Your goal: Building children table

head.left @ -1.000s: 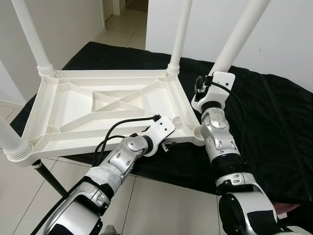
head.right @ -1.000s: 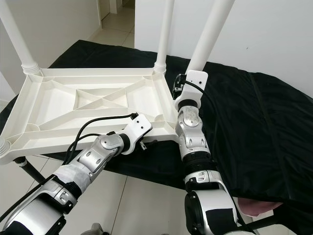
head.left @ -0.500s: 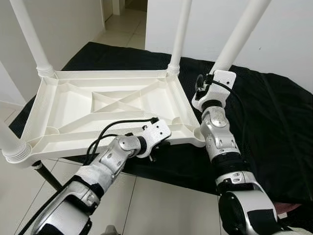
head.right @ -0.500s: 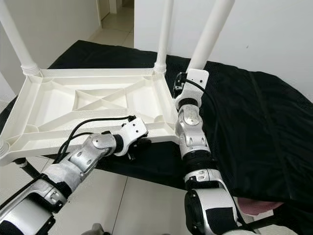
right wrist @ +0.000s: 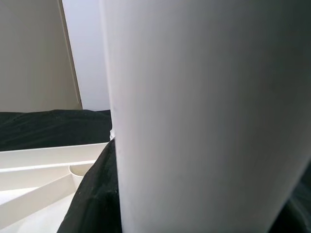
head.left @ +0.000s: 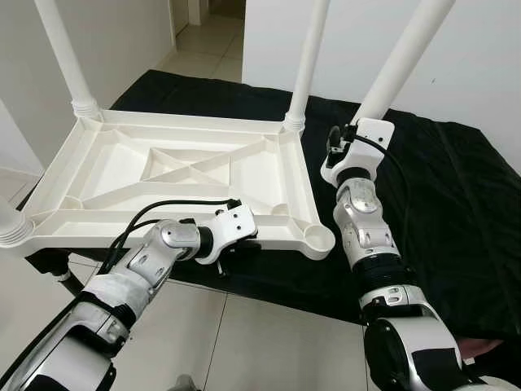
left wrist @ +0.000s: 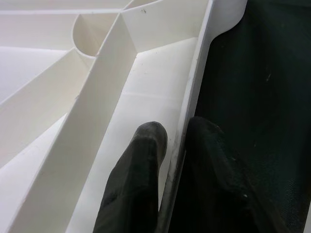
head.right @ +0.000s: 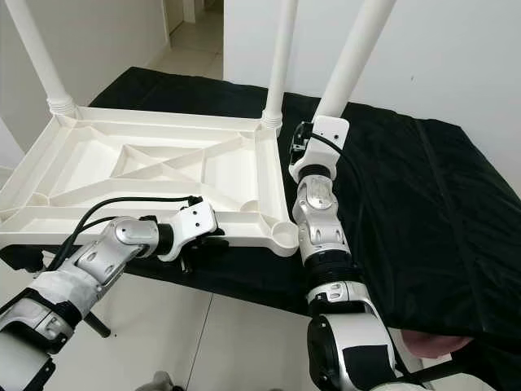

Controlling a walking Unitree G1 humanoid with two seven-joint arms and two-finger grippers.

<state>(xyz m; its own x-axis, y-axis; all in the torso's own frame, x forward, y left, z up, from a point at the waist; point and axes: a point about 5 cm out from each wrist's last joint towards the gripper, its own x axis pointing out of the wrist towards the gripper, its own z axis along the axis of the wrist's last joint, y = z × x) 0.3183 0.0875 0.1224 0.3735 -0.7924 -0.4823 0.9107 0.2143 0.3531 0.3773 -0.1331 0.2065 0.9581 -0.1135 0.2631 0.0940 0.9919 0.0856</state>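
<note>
The white plastic tabletop [head.left: 203,175] lies upside down on a black-covered surface. Upright legs stand in the far left [head.left: 61,53], far right [head.left: 309,57] and near left [head.left: 10,224] corners. The near right corner socket [head.left: 319,238] is bare. My left gripper [head.left: 236,247] is shut on the tabletop's near rim [left wrist: 194,97], one finger [left wrist: 141,160] inside it and the other outside. My right gripper [head.left: 340,145] is shut on a loose white leg [head.left: 399,65], held tilted up to the right, just right of the tabletop. That leg [right wrist: 204,116] is very close in the right wrist view.
A black cloth [head.left: 456,204] covers the support and stretches off to the right. Pale floor tiles [head.left: 269,342] lie below the near edge. A black stand leg [head.left: 72,283] shows under the left side. White walls rise behind, with a doorway at the far back.
The tabletop has swung a little, its near right corner now further from my right arm. My left gripper sits further left along the near rim. The right arm and its leg barely moved.
</note>
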